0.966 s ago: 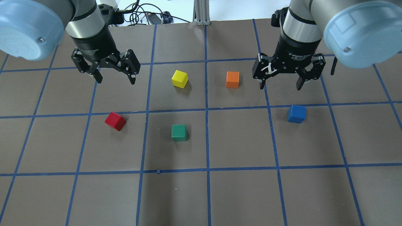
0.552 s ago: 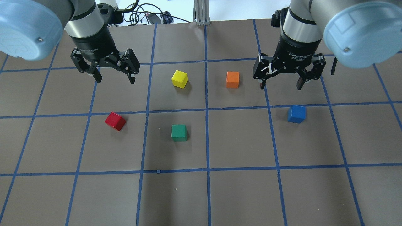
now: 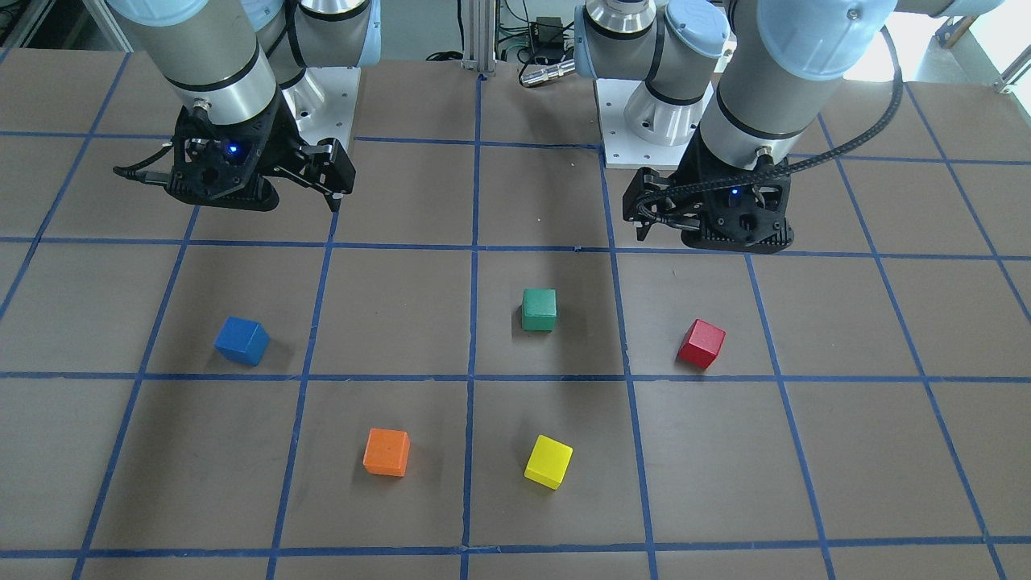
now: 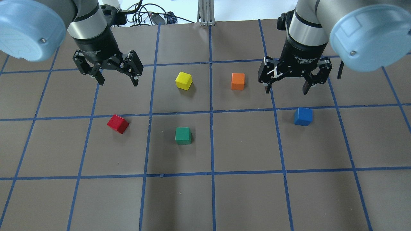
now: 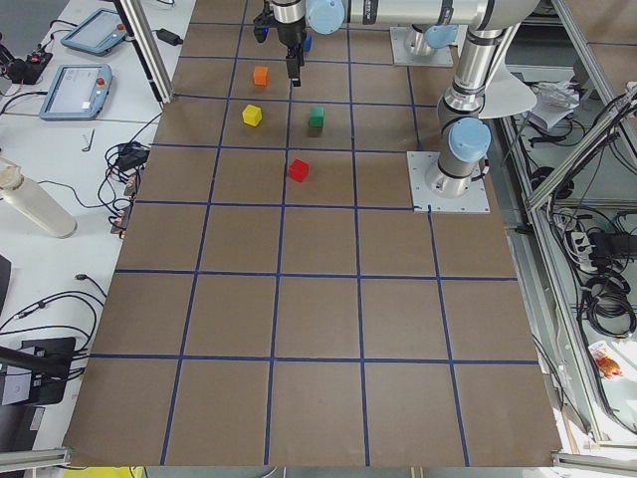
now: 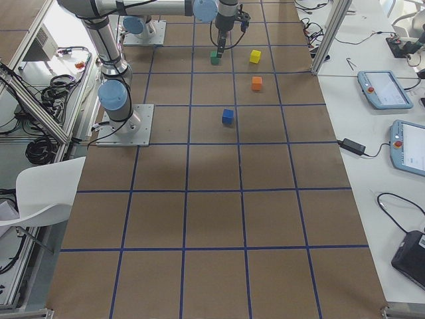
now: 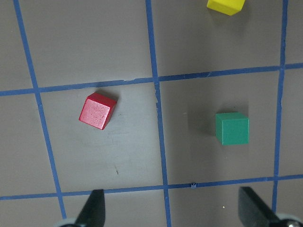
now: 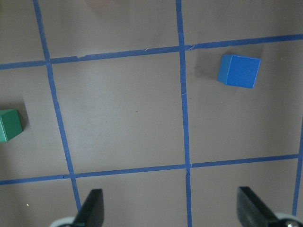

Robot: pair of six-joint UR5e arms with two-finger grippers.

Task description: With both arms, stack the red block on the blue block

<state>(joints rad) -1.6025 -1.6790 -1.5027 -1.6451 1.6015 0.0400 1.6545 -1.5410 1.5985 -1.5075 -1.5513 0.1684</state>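
- We see the red block [image 4: 118,124] lying loose on the table's [image 4: 244,199] left half, with the blue block [image 4: 303,116] well apart on the right.
- Our left gripper [image 4: 118,82] hangs over the red block's side, jaws spread and empty.
- Our right gripper [image 4: 286,91] gapes empty near the blue block.

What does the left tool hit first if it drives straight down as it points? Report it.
Probably bare table mat: the left tool points down, jaws open, and in its wrist view the red block lies clear of the fingertips. Height is unclear.

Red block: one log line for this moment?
left gripper open | right gripper open | red block on table | blue block on table, unstacked
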